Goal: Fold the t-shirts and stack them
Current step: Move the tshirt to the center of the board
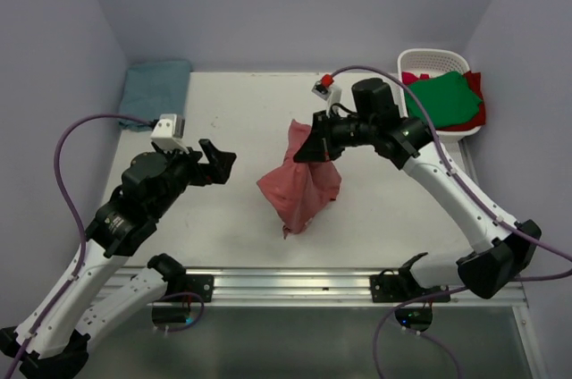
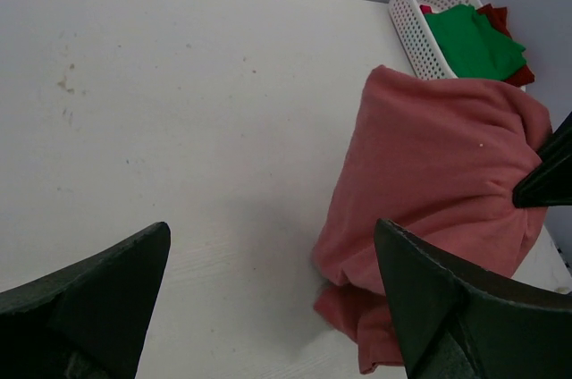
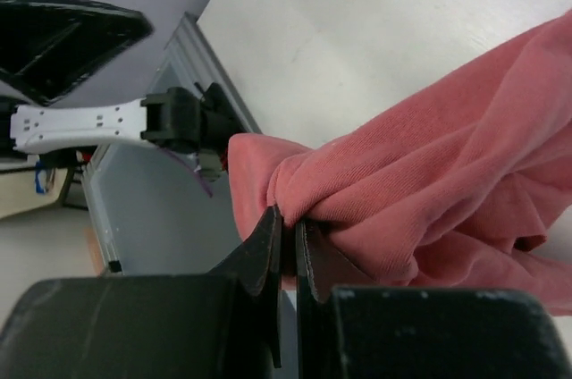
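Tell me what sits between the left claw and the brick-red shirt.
Nothing but bare table between left claw and brick-red shirt, plain in the top view.

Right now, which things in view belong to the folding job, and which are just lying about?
Job: brick-red t-shirt, pinched in the right gripper; teal t-shirt, far left corner; green t-shirt and brighter red t-shirt.
Lying about: white basket, holding those two.

Even bright light, soft shadows, near jaws blurred.
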`<state>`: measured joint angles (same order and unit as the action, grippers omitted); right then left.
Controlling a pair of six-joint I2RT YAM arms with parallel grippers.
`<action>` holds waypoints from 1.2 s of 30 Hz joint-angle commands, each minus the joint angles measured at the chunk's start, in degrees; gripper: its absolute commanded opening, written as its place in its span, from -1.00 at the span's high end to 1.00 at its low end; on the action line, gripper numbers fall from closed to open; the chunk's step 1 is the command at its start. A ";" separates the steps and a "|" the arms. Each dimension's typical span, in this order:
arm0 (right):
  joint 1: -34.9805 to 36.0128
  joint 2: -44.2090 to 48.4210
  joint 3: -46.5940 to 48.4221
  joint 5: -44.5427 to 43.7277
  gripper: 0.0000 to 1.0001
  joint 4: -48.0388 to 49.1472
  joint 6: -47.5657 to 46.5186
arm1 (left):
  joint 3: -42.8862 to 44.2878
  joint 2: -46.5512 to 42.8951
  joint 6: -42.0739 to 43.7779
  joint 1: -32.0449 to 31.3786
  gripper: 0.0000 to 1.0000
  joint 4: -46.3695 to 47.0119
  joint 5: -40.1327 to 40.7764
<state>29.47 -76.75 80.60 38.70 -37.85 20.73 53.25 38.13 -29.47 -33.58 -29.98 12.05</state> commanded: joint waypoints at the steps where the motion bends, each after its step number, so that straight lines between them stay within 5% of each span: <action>1: 5.50 0.90 4.31 -1.84 1.00 7.86 2.19 | 0.63 -0.16 2.14 -0.43 -1.00 1.06 -6.24; 6: 5.24 -2.08 7.10 -29.94 1.00 5.70 12.91 | -0.34 1.77 2.32 -0.34 -1.00 0.36 -9.24; 8: 4.28 -6.28 9.30 -48.21 1.00 1.39 20.35 | -0.61 2.12 2.14 -0.34 -1.00 0.18 -9.77; 11: -0.53 -11.73 10.90 -59.06 1.00 -5.04 32.12 | -0.35 2.65 1.88 -0.34 -1.00 -0.08 -10.03; 15: -3.98 -19.21 12.56 -60.40 0.87 -6.97 37.28 | 0.62 4.76 2.14 -0.34 -1.00 -1.05 -11.79; 16: -4.07 -20.79 13.78 -60.32 0.36 -7.94 36.84 | 0.71 5.46 2.40 -0.34 -1.00 -1.40 -12.75; 17: -4.07 -22.55 16.49 -59.19 0.06 -9.25 34.75 | 0.71 7.03 2.84 -0.34 -1.00 -1.49 -15.45; 20: -3.64 -26.52 19.41 -56.63 -0.59 -11.28 30.61 | -0.25 9.85 3.63 -0.43 -1.00 -1.05 -19.86; 22: -3.02 -25.83 18.64 -56.89 -0.72 -11.03 27.98 | -2.35 12.13 4.07 -0.52 -1.00 0.96 -21.45; 36: -2.05 -13.17 5.37 -48.37 -0.55 -0.31 16.37 | -1.32 40.96 2.05 -4.03 -1.00 25.48 -10.04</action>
<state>26.94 -93.43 88.27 -12.69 -41.08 41.08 49.34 75.20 -27.03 -37.23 -15.51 -3.14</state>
